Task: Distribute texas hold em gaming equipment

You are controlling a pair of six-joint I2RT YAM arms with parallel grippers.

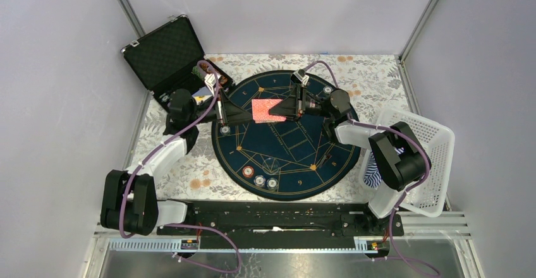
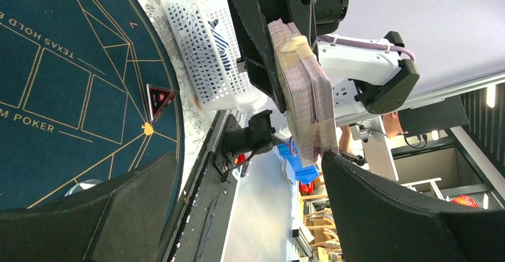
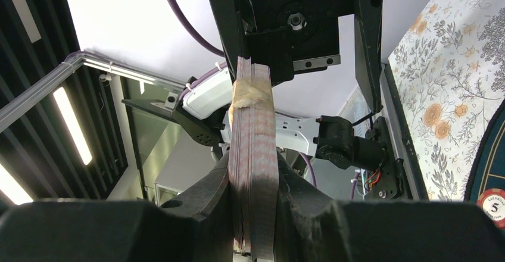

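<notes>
A taped deck of red-backed playing cards point(image 1: 268, 110) hangs above the round blue poker mat point(image 1: 284, 158). My right gripper point(image 3: 253, 214) is shut on the deck point(image 3: 253, 149), pinching its flat sides. My left gripper point(image 2: 250, 208) faces it, open wide. The deck's point(image 2: 304, 89) free end reaches between the left jaws, close to one finger point(image 2: 411, 208). In the top view the left gripper point(image 1: 248, 117) sits at the deck's left edge and the right gripper point(image 1: 286, 108) at its right edge. Three poker chips point(image 1: 260, 179) lie at the mat's near edge, and another chip point(image 3: 491, 205) shows beside the right wrist.
An open black case point(image 1: 165, 50) stands at the back left with chips point(image 1: 205, 72) beside it. A white basket point(image 1: 436, 158) holding a blue-white striped cloth point(image 1: 378, 172) sits on the right. Single chips point(image 1: 224, 128) point(image 1: 327, 90) rest on the mat's edges. A floral cloth point(image 1: 373, 76) covers the table.
</notes>
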